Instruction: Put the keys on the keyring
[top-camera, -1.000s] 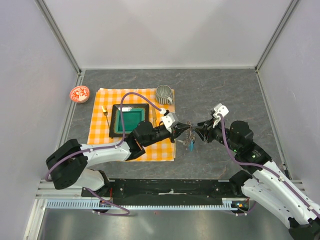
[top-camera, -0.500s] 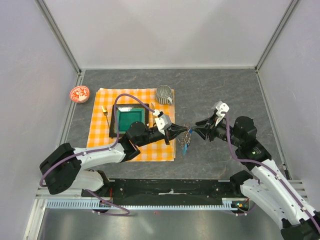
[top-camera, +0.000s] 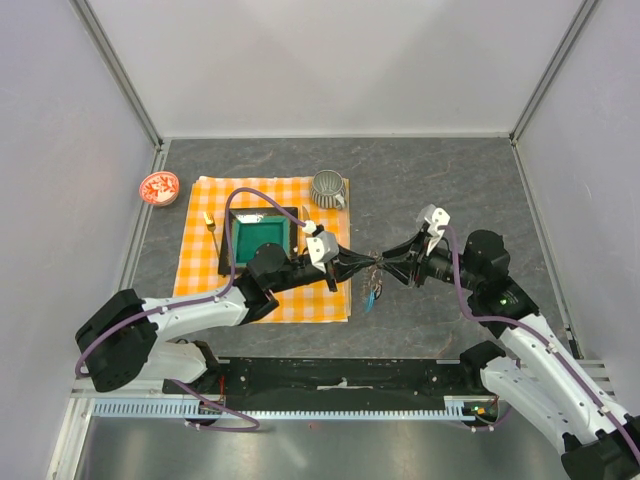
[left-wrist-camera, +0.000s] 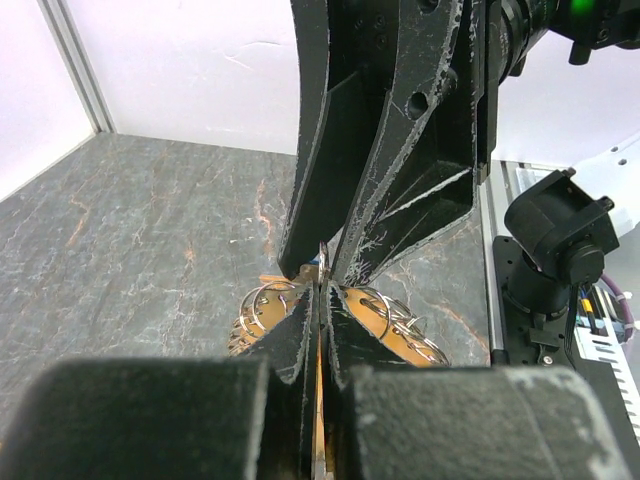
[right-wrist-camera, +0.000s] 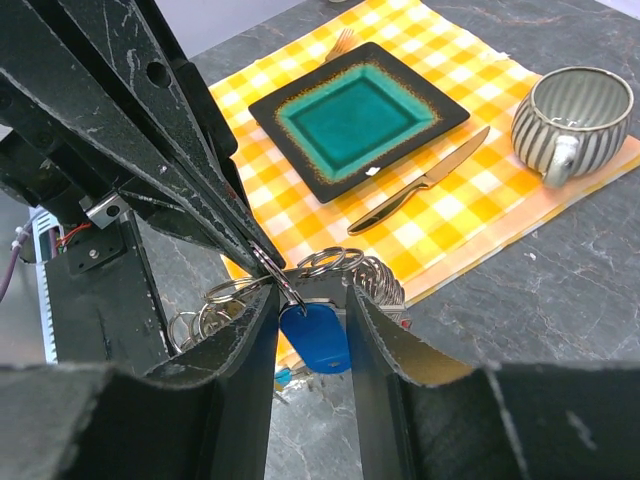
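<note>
Two arms meet nose to nose over the grey counter (top-camera: 450, 180), just right of the orange-checked cloth (top-camera: 200, 275). The left pincer (left-wrist-camera: 318, 292) is pressed together. From the right wrist view, its tips pinch a thin wire loop of the keyring (right-wrist-camera: 332, 262), a bunch of silvery rings held up off the counter between the two arms.

The right pincer (right-wrist-camera: 311, 295) comes at the bunch from the opposite side, its jaws standing partly apart. The rings sit right at its tips and a blue-headed key is gripped between its fingers. Whether those jaws actually bite on the rings, I cannot tell.

In the left wrist view, brass-coloured flat pieces (left-wrist-camera: 385, 330) show among the rings, but I cannot say for sure that they are the keys. Nothing else in the bunch is sharp enough to pick out single keys.

On the cloth, to the left of all this, lies a square teal plate (top-camera: 250, 235) with a dark rim, partly under the left arm. A knife (right-wrist-camera: 420, 188) lies along the plate's right side and a fork (top-camera: 212, 228) along its left. A ribbed grey cup (top-camera: 327, 186) stands at the cloth's far right corner. A small red-patterned dish (top-camera: 159, 187) sits off the cloth at the far left edge of the counter, well apart from the arms.
</note>
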